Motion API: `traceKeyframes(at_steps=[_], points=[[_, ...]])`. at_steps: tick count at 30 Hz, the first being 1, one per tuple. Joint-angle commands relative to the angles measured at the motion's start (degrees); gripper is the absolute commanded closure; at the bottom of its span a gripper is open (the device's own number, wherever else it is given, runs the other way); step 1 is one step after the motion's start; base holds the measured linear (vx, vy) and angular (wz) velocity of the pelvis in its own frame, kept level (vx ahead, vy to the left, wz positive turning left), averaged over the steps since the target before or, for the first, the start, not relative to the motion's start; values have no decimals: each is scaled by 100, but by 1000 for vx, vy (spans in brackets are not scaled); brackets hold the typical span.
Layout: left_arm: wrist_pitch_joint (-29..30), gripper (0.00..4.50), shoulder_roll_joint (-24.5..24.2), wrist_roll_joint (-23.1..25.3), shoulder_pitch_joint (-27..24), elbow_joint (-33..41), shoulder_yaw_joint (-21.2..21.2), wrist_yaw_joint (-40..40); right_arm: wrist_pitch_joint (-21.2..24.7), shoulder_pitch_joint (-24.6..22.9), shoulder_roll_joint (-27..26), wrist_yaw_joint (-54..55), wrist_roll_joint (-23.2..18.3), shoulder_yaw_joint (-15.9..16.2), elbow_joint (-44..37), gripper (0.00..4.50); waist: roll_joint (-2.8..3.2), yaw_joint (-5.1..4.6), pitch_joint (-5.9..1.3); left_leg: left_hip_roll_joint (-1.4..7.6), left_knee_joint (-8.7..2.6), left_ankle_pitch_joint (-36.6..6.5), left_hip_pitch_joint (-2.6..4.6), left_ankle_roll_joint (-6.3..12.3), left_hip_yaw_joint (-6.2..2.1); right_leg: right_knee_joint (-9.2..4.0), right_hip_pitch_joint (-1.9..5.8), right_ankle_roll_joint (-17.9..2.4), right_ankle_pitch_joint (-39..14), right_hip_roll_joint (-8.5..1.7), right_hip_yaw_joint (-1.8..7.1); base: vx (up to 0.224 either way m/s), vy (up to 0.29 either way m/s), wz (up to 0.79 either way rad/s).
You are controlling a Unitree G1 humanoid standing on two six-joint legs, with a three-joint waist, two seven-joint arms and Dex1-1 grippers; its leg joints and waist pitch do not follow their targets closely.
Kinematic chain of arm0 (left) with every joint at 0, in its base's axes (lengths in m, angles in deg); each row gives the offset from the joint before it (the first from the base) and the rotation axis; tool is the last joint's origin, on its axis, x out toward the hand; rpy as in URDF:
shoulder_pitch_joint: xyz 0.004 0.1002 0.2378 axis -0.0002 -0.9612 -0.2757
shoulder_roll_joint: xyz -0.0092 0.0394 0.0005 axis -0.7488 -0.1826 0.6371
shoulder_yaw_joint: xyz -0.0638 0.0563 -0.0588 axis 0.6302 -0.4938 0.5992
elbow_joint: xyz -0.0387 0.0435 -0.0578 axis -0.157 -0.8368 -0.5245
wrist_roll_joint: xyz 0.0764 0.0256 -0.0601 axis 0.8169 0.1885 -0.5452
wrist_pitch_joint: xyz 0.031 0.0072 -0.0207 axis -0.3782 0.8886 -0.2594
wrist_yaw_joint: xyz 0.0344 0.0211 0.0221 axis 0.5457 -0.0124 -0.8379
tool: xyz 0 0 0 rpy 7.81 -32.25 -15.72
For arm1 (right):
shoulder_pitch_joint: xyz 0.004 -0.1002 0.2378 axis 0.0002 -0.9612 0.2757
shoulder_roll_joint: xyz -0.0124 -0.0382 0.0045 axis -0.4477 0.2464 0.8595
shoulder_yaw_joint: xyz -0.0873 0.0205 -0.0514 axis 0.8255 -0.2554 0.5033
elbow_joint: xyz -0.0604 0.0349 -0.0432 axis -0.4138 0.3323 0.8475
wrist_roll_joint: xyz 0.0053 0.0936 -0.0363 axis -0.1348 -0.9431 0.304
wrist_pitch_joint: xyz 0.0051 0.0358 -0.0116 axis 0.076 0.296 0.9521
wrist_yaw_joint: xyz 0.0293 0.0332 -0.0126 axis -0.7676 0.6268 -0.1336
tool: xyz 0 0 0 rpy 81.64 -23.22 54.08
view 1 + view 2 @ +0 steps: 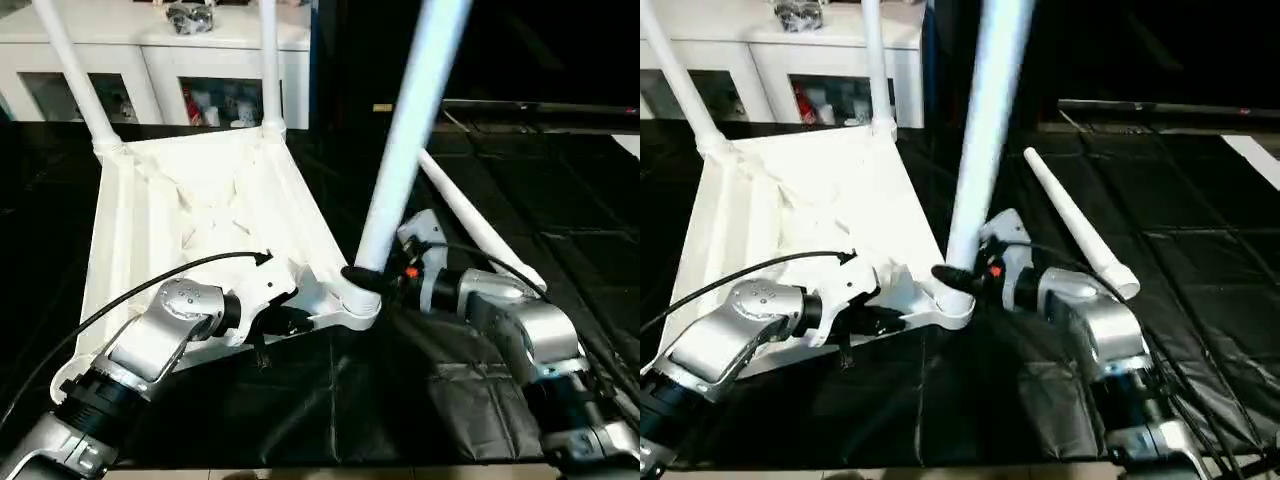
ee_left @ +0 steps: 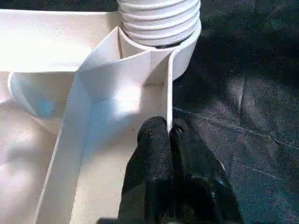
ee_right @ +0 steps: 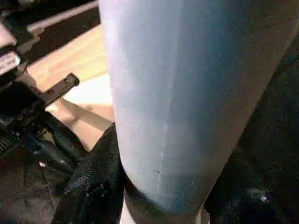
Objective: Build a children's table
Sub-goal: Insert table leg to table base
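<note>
Top [image 1: 200, 200] upside down, three legs in corner sockets, fourth leg [image 1: 1075, 222] loose on floor. Left gripper [image 2: 169, 135] pinching top's rim; right gripper [image 1: 368, 278] clamped round near leg [image 1: 405, 130].

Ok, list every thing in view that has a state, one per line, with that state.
Table top: upside down on the black sheet, ribs facing up.
Two far legs: standing upright in their corner sockets.
Near leg: standing in the near corner socket, tilted, threads showing above the socket.
Fourth leg: lying loose on the sheet.
Left gripper: shut on the table top's rim.
Right gripper: shut on the near leg's base.
</note>
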Motion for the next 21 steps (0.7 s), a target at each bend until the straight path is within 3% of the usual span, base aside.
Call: traceKeyframes(at_steps=[1, 2, 3, 5, 7, 8, 11, 14, 18, 21], points=[[95, 450, 44, 43, 17, -67, -131, 139, 66, -66, 19, 100, 85, -91, 553, 259, 55, -17, -262, 297, -470, -2214, 112, -80, -185, -643, 167, -381, -3358, -501, 305, 0, 0, 0], [111, 450, 51, 35, 29, -84, -94, 124, 49, -111, 12, 112, 56, -160, 600, 259, 86, -9, -250, 292, -474, -2301, 124, -101, -198, -660, 164, -343, -3501, -510, 292, 0, 0, 0], [116, 450, 51, 28, 35, -90, -80, 121, 39, -138, 6, 112, 37, -188, 604, 259, 86, -9, -250, 292, -474, -2301, 124, -101, -198, -660, 164, -343, -3501, -510, 292, 0, 0, 0], [160, 450, 65, -13, 65, -137, 30, 81, -61, -322, -31, 99, -78, -347, 620, 259, 89, -14, -232, 286, -473, -2563, 189, -139, -205, -721, 135, -266, -3738, -505, 262, 0, 0, 0], [181, 450, 92, -32, 88, -190, 118, 32, -198, -492, -71, 93, -140, -423, 568, 259, 158, -8, -227, 293, -490, -2723, 227, -158, -228, -758, 154, -226, -3782, -511, 222, 0, 0, 0], [191, 450, 115, -36, 109, -237, 174, -15, -318, -610, -104, 96, -166, -462, 513, 259, 143, -5, -255, 318, -538, -2654, 184, -141, -245, -736, 219, -263, -3472, -513, 217, 0, 0, 0], [200, 450, 166, -20, 171, -364, 287, -135, -663, -911, -182, 131, -170, -504, 349, 259, 151, 13, -258, 326, -549, -2572, 186, -120, -228, -707, 198, -387, -3255, -520, 254, 0, 0, 0], [212, 450, 232, -23, 234, -489, 407, -274, -1158, -1218, -199, 216, 38, -389, 192, 259, 157, 24, -231, 312, -546, -2569, 183, -88, -206, -733, 188, -394, -3387, -530, 256, 0, 0, 0], [218, 450, 254, -9, 264, -545, 457, -306, -1578, -1485, -177, 228, 298, -219, 34, 259, 147, 18, -196, 283, -537, -2569, 190, -43, -219, -809, 170, -155, -3953, -541, 222, 0, 0, 0], [221, 450, 217, -16, 242, -512, 440, -276, -1960, -1571, 70, 155, 796, 204, -52, 259, 148, 6, -181, 282, -534, -2659, 208, -53, -231, -843, 152, -66, -4134, -538, 195, 0, 0, 0]])
